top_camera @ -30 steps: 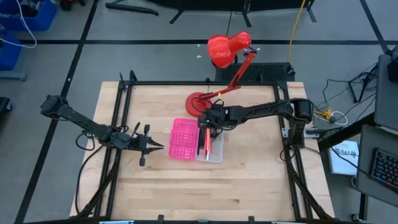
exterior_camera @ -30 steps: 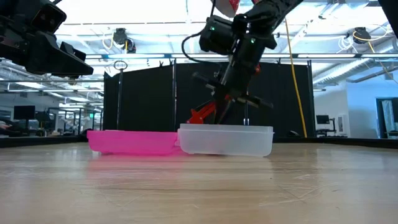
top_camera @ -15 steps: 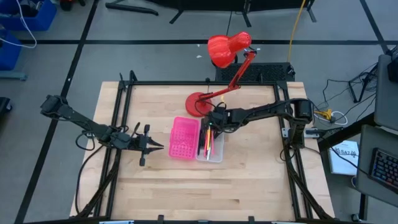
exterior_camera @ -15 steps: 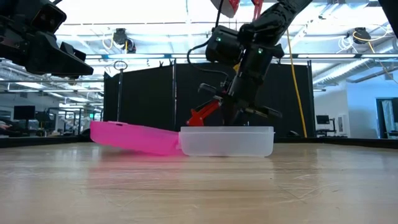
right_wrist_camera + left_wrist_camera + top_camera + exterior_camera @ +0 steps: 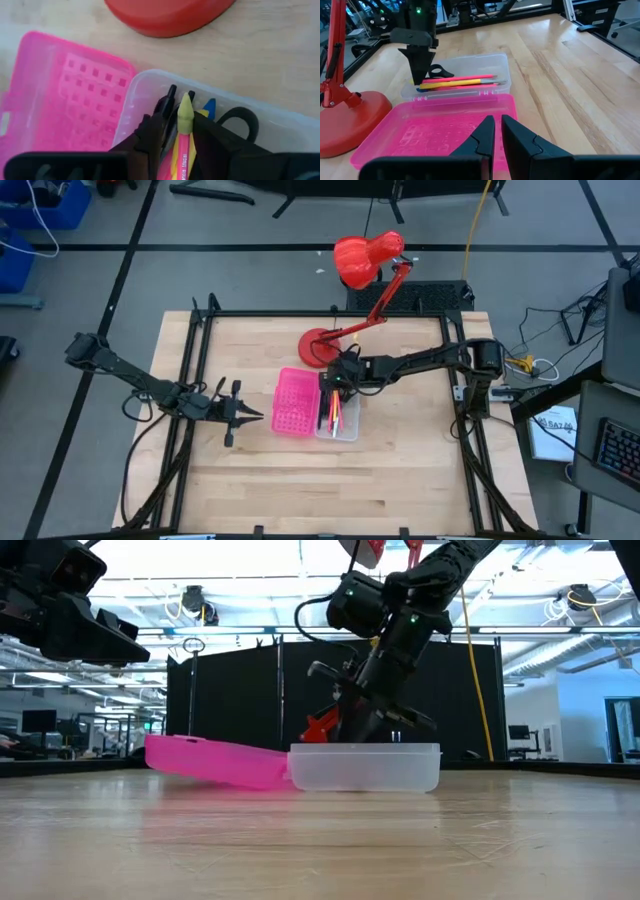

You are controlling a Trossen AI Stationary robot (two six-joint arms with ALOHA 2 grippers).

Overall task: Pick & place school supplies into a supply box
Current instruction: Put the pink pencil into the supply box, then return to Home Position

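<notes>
A robotics lab in a large open industrial hall: the pale wooden worktable (image 5: 400, 470) sits in a black metal frame (image 5: 190, 430) on a grey floor, with black curtain screens (image 5: 240, 700), ceiling pipework, distant desks with monitors (image 5: 40, 722) and a yellow hanging cable (image 5: 478, 225).

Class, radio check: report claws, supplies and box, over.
Right claw low in box's clear half, over the pens. Left claw shut, waiting left of the pink half. Lamp base close behind box.

Table (image 5: 400, 450): pale, slightly glossy wood with visible grain. Supply box (image 5: 340, 425): frosted translucent plastic half, glossy pink perforated plastic half. Lamp base (image 5: 350, 122): smooth red, slight sheen.
</notes>
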